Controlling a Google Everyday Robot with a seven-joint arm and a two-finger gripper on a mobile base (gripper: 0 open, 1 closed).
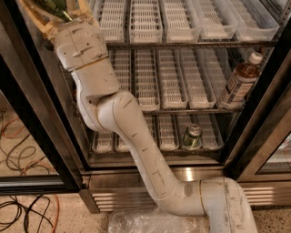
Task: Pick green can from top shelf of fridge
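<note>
At the top left edge of the camera view, my gripper (58,10) has its tan fingers (37,17) shut on the green can (55,6). Only the can's dark green side with pale print shows; its top is cut off by the frame. The can is held in front of the left end of the top shelf (182,44), whose clear slotted lane trays run back into the fridge (136,175). My white arm rises from the lower right, bends in front of the lower racks and hides their left lanes.
A brown bottle with a white cap (241,79) stands at the right of the middle rack. A squat green can (192,136) sits on the bottom rack. A black door frame (32,127) stands to the left, with cables (22,150) on the floor there.
</note>
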